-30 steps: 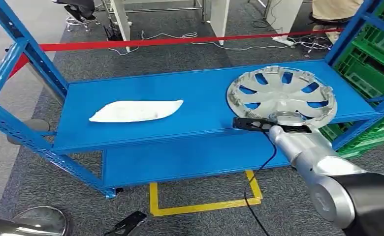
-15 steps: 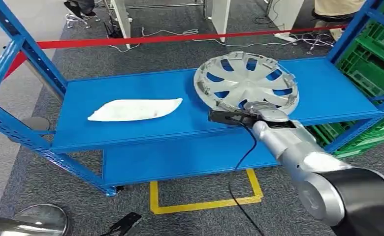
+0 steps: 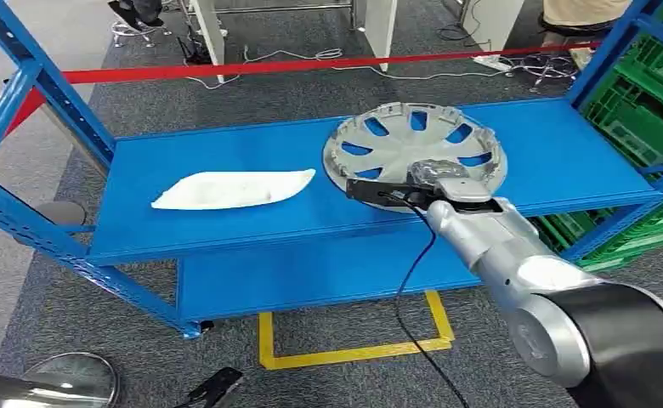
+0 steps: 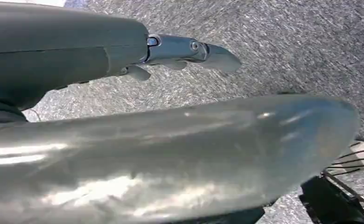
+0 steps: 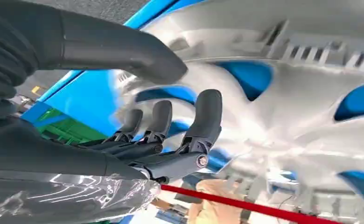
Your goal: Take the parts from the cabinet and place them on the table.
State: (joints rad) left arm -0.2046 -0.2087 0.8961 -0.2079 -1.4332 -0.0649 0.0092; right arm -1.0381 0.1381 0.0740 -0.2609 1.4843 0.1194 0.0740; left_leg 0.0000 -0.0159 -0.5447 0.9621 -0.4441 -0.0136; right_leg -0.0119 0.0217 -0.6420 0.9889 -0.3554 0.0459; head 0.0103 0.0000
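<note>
Right hand [image 3: 434, 174]: centre-right of the head view, at the near rim of the wheel cover. In the right wrist view the thumb and the dark fingers [image 5: 203, 119] are open above the cover. Judged not to be gripping the cover.
Right arm: silver, entering from the lower right corner of the head view, with a black cable hanging from the wrist.
Left hand [image 4: 189, 49]: hanging over grey carpet in the left wrist view. One metal finger extends. Nothing seen in it; whether it is spread or curled cannot be told.
Wheel cover [image 3: 415, 153]: silver, spoked, centre-right of the head view on the upper blue shelf.
White part [image 3: 235, 189]: flat, pale, left of centre on the same shelf, well apart from the cover, untouched.
Blue rack [image 3: 226, 229]: two shelves, with uprights at the upper left and upper right of the frame.
Surroundings: red barrier tape [image 3: 226, 72] across the top; green crates [image 3: 643, 110] at the right edge.
Step in hand: turning the cover over on the upper shelf.
Advice: there is no grip on the cover, so take hold of it first. Keep the cover level, withdraw slowly, and clear the right upright before turning toward the table.
</note>
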